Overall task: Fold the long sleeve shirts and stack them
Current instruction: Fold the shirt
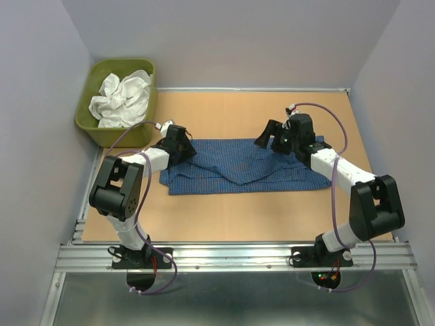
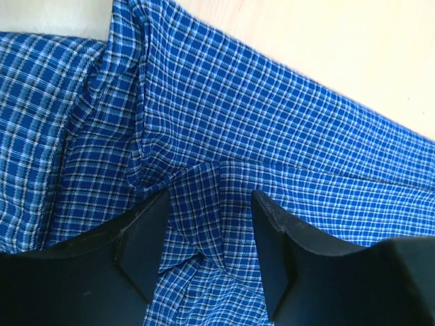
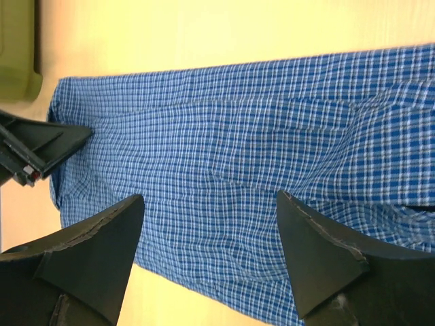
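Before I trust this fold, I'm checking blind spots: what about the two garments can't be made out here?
- Blue shirt: collar and buttons show in no view, perhaps folded under; left end effector covers its left edge in top view.
- White garment: crumpled in tub, shape too small, top view.

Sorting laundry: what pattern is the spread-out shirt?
The shirt is blue-and-white checked; clearest from the left wrist.

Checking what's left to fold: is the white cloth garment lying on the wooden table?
No, the crumpled white cloth garment sits inside the olive-green plastic tub at the far left corner.
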Available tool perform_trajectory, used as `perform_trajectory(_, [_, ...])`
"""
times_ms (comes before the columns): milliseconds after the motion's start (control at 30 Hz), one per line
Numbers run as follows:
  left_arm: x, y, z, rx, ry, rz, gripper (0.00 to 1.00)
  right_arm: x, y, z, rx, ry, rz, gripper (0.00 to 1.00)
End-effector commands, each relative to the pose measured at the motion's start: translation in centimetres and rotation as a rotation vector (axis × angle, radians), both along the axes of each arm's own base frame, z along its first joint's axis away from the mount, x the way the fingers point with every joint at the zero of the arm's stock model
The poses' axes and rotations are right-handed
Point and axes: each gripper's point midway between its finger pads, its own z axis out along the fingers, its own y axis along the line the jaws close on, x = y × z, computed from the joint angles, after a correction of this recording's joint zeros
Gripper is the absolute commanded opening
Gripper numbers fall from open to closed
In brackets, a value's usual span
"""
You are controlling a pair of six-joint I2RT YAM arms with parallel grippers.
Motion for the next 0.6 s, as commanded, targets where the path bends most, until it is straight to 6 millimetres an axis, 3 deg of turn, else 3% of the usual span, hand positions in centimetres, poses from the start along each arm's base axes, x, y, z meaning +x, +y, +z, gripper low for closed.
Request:
perform_trajectory(0, [0.6,0.4,0.5,-0.014,-0.037,0.041,0.63,3.9,0.2,2.9,0.019,-0.113,-0.056,0.83])
perform_trajectory(33, [0.5,0.5,0.5,-0.015,-0.036,0.043,0.63,4.3,0.1,3.4,0.022,-0.127,-0.07,0.83])
perform_trajectory(133, [0.4,0.9,0.4,-0.01,-0.035,0.055,0.63,5.9,0.0,2.4,0.055,-0.101,-0.098,0.84])
perform_trajectory(267, [0.1,1.4,0.0,-0.009,-0.024,0.073,0.63,7.0,-1.7,-1.6,0.114,-0.026,-0.183,0.84])
perform_trajectory(367, [-0.3,1.9,-0.5,-0.017,-0.01,0.096,0.63,6.9,-5.5,-4.6,0.171,0.022,-0.271,0.83])
perform_trajectory(433, [-0.7,2.3,-0.8,-0.019,0.001,0.104,0.63,6.3,-6.9,-5.5,0.227,0.032,-0.29,0.83])
perform_trajectory(467, [-0.7,2.5,-0.9,-0.028,0.006,0.11,0.63,5.1,-7.9,-7.2,0.235,0.072,-0.314,0.83])
perform_trajectory(567, [-0.7,2.5,-0.9,-0.056,0.009,0.107,0.63,4.5,-10.7,-8.5,0.248,0.092,-0.345,0.83])
